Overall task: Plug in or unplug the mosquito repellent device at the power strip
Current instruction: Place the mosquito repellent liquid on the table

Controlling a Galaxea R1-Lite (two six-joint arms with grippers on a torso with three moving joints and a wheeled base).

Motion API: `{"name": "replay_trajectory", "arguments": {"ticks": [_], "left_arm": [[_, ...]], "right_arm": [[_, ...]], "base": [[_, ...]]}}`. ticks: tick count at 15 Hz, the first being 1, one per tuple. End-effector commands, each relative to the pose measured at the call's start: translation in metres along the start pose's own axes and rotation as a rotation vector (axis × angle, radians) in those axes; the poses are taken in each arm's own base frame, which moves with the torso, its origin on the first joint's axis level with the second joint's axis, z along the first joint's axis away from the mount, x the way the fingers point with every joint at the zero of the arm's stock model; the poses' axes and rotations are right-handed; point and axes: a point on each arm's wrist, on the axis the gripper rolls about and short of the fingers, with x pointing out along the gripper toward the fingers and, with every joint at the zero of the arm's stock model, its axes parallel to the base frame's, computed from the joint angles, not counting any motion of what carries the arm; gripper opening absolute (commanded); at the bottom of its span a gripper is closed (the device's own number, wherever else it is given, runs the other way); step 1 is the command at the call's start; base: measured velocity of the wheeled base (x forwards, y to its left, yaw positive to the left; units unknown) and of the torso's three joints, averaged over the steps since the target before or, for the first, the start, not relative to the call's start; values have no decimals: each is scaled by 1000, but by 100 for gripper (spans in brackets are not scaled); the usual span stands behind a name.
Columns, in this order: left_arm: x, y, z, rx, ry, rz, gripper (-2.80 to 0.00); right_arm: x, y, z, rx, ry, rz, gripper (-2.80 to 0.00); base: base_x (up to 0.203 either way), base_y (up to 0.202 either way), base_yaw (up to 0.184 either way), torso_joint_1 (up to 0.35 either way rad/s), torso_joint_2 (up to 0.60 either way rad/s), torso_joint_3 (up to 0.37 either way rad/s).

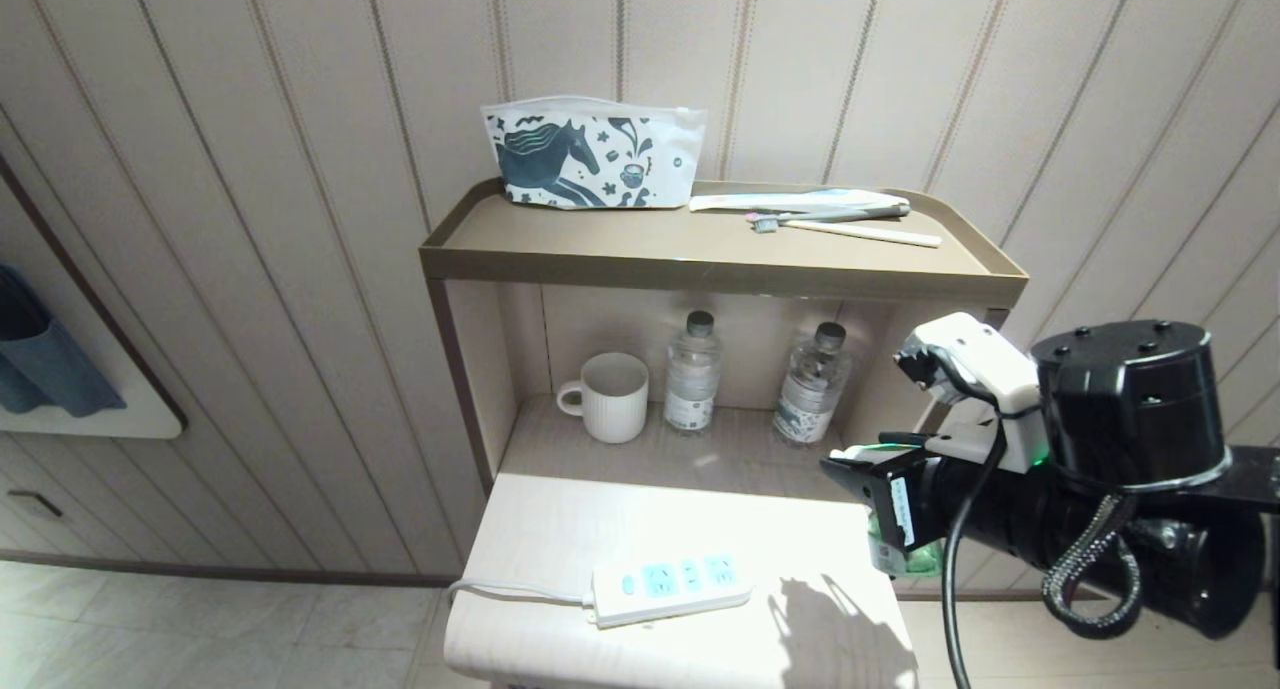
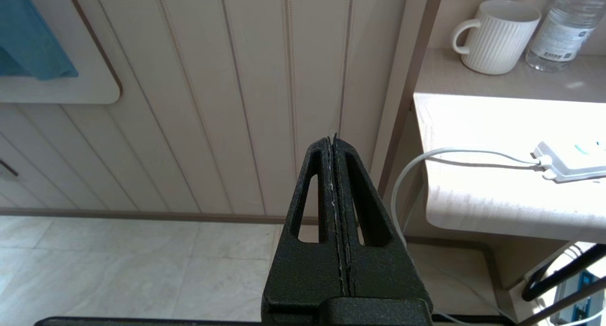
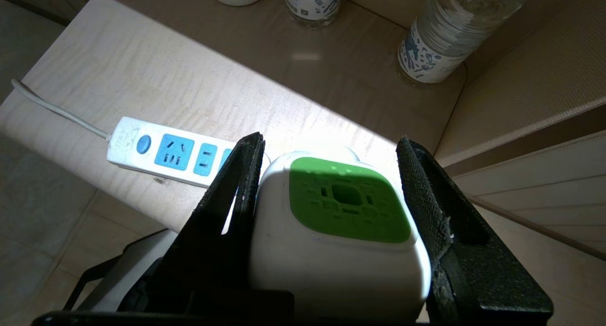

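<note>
Right hand gripping mosquito repellent device, green face up, power strip lying crosswise

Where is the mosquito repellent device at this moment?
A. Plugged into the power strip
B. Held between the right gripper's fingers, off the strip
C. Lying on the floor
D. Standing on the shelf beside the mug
B: the right wrist view shows the mosquito repellent device clamped in the right gripper, while the power strip lies with its sockets empty.

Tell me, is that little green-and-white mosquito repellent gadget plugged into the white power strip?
Unplugged: the right hand holds the gadget off the strip.
</note>
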Motion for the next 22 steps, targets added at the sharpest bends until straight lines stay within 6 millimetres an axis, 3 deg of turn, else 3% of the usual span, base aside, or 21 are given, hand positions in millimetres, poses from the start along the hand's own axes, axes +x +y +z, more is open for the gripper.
{"name": "replay_trajectory", "arguments": {"ticks": [1,9,22], "left_arm": [[0,0,0,1,1,0,-280],[0,0,0,4,1,0,-280],[0,0,0,4,2,0,-280]], "right_arm": [[0,0,-1,-1,2,-2,-280],[-7,-3,5,9,-32,-22,-280],[-41,-11,19,-1,-142,-73,-280]], "base": [[0,0,0,0,0,0],[0,0,0,-26,56,32],[0,0,0,-228,513,281]]}}
